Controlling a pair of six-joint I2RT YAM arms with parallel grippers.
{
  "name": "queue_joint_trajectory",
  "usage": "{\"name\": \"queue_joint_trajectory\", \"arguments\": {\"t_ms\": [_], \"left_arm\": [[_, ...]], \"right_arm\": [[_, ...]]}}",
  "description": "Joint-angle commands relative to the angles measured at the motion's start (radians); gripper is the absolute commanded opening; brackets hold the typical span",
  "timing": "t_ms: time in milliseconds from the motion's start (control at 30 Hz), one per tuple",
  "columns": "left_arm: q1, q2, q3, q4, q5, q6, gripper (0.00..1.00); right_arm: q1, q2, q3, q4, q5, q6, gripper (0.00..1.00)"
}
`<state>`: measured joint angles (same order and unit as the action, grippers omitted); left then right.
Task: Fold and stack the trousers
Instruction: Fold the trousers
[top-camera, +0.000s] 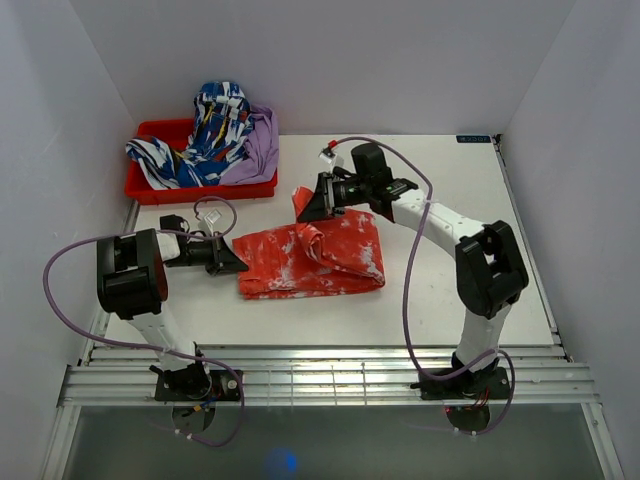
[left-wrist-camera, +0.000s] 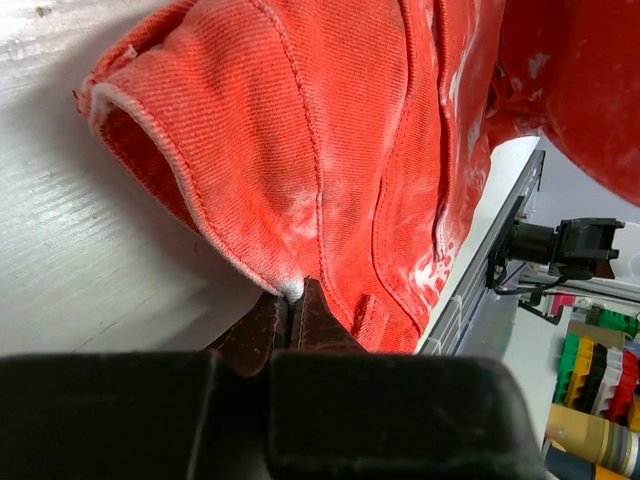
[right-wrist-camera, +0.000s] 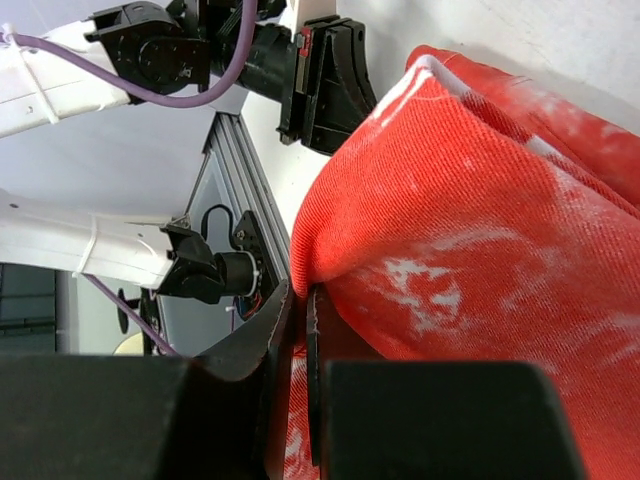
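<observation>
The orange-red trousers (top-camera: 320, 262) with white blotches lie partly folded in the middle of the table. My left gripper (top-camera: 238, 262) is shut on their left edge, pinching a hem corner (left-wrist-camera: 292, 290) low over the table. My right gripper (top-camera: 303, 205) is shut on a fold of the trousers (right-wrist-camera: 470, 250) near the middle of their back edge and holds it lifted off the table. In the right wrist view the cloth (right-wrist-camera: 300, 275) runs down between the fingers. The left gripper is on the left side of the garment, the right one over its middle and farther back.
A red bin (top-camera: 200, 180) at the back left holds a blue-and-white patterned garment (top-camera: 205, 135) and a purple garment (top-camera: 258, 150). White walls close the back and both sides. An aluminium rail (top-camera: 330, 375) runs along the near edge.
</observation>
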<state>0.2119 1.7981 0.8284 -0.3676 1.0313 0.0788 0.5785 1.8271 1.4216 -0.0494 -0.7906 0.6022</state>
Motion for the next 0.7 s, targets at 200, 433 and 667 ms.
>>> {"name": "queue_joint_trajectory", "arguments": {"t_ms": [200, 433, 667], "left_arm": [[-0.011, 0.023, -0.023, 0.065, 0.084, -0.056, 0.00], [-0.012, 0.041, -0.038, 0.088, 0.085, -0.098, 0.00], [-0.011, 0.055, -0.043, 0.105, 0.090, -0.116, 0.00]], "right_arm": [[0.116, 0.147, 0.146, 0.095, 0.031, 0.079, 0.08], [0.170, 0.228, 0.204, 0.128, 0.080, 0.133, 0.08], [0.219, 0.279, 0.238, 0.112, 0.114, 0.114, 0.08]]}}
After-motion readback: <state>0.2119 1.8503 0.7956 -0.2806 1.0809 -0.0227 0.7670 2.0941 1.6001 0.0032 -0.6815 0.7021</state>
